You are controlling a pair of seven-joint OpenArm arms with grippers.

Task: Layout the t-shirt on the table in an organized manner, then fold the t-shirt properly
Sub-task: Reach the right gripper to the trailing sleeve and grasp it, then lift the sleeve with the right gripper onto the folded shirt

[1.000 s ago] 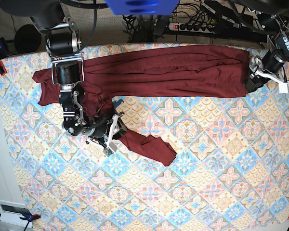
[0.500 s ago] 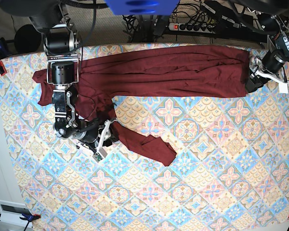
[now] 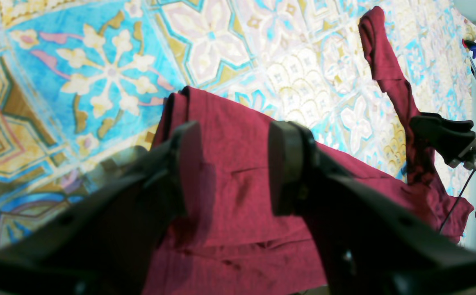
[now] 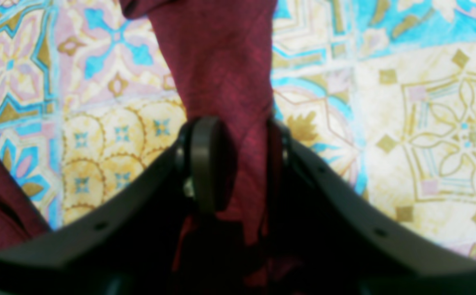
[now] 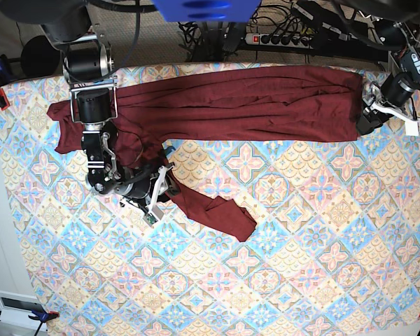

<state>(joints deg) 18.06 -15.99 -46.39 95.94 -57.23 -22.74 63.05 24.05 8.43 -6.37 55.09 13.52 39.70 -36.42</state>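
- The right gripper (image 4: 238, 164) is closing on the t-shirt's sleeve, which is trailing ahead of the fingers.
- The left gripper (image 3: 233, 164) is part open above the shirt's hem corner.
- Beyond both, the table (image 5: 301, 266) is lying under the stretched shirt.

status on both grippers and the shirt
Left gripper part open above t-shirt hem corner. Right gripper closing on its sleeve. Shirt bunched along table edge, unfolded.

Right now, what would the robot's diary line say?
left claw: open above shirt hem | right claw: closing on sleeve | shirt: bunched along table far edge, unfolded
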